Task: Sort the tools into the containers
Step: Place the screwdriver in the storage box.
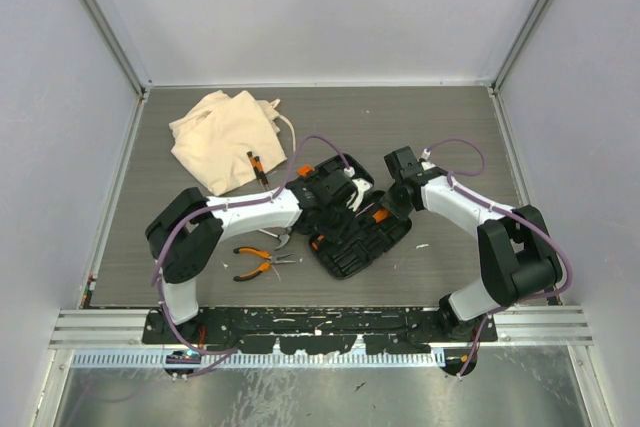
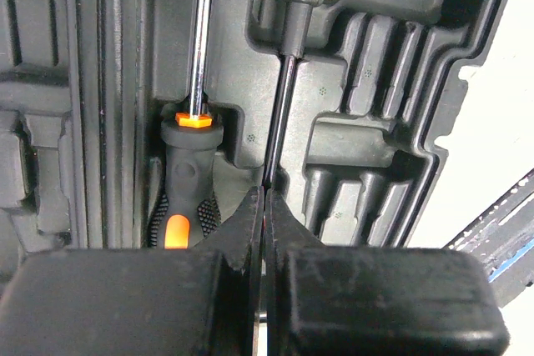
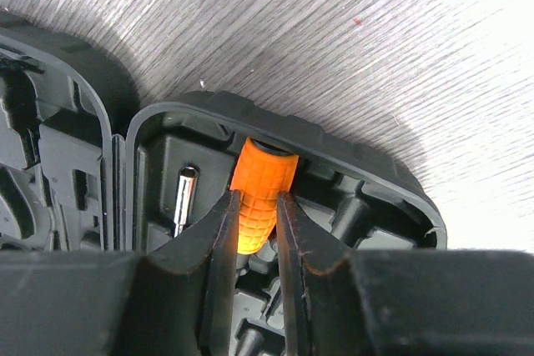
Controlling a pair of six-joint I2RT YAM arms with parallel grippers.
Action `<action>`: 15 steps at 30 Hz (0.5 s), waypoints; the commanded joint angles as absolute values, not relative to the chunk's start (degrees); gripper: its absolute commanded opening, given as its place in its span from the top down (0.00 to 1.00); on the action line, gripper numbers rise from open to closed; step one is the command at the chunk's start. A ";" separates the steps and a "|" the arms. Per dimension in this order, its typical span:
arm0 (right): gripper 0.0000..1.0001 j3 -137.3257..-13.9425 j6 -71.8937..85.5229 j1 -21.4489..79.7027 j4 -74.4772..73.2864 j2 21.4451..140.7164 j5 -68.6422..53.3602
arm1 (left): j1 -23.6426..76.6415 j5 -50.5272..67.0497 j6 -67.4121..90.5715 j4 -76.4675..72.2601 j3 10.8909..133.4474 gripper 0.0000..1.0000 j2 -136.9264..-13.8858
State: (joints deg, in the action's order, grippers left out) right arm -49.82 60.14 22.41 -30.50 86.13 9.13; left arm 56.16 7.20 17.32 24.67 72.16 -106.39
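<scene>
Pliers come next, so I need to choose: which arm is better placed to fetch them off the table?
Left, likely. The pliers lie by the left arm's base, and the right gripper is clamped on an orange handle inside the tool case.

Nothing written can be read in any of the three views: no text, label, brand, number or sign. On the moulded inside of the tool case [image 2: 367, 81], only small clusters of raised dots are seen, near the middle of the left wrist frame, and no characters are formed by them.
</scene>
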 commanded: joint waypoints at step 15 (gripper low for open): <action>0.82 -46.15 60.56 22.81 -31.39 88.07 8.52 | 57.42 2.44 18.80 28.32 66.94 1.00 -114.22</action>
State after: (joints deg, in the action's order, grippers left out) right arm -49.25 60.18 22.37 -29.76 85.86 9.13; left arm 56.69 5.65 18.94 23.53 71.44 -107.44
